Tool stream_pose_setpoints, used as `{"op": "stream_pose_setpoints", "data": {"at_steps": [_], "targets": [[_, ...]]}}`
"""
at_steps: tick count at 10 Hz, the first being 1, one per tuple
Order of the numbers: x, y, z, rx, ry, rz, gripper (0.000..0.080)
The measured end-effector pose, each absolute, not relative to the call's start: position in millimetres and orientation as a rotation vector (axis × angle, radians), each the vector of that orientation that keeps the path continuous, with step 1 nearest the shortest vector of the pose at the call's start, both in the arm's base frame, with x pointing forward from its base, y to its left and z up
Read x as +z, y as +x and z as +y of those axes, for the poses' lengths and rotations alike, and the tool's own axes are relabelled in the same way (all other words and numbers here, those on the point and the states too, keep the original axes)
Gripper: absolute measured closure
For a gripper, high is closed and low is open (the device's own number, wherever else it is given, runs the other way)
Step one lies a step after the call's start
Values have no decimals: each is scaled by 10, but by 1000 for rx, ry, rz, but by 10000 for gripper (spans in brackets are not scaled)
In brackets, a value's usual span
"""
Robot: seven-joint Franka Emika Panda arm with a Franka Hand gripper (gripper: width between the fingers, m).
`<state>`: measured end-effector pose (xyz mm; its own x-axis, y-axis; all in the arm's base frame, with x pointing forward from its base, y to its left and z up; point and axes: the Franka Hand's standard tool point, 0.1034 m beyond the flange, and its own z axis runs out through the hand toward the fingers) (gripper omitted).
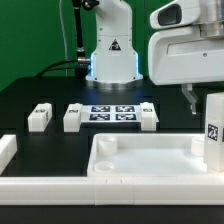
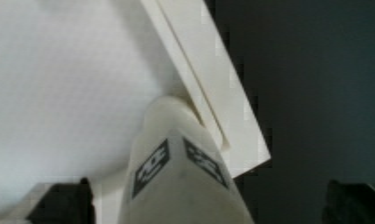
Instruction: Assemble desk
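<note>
The desk top [image 1: 140, 158] is a white tray with a raised rim and lies at the table's front. One white leg [image 1: 213, 128] with a tag stands upright at the top's corner on the exterior view's right. My gripper [image 1: 198, 100] hangs at the upper end of that leg. In the wrist view the leg [image 2: 177, 165] rises from the desk top [image 2: 59, 90] between my dark fingers [image 2: 59, 205]. There is a gap on each side of the leg, so the gripper [image 2: 207, 206] is open and holds nothing.
Three more white legs [image 1: 39, 117] [image 1: 73, 117] [image 1: 148, 115] lie on the black table behind the top. The marker board [image 1: 112, 112] lies between the last two. Low white rails [image 1: 8, 150] edge the front and left. The robot base [image 1: 110, 55] stands behind.
</note>
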<state>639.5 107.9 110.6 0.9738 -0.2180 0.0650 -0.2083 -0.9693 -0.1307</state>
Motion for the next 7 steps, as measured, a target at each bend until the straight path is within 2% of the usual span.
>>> {"op": "stream_pose_setpoints", "data": {"at_steps": [3,6,7], "targets": [[1085,6417,957,-166,-3034,-428,151],[1075,6409,971,-166,-3036,-405,151],[1074,6409,971,-165,-3037,-387,275]]}}
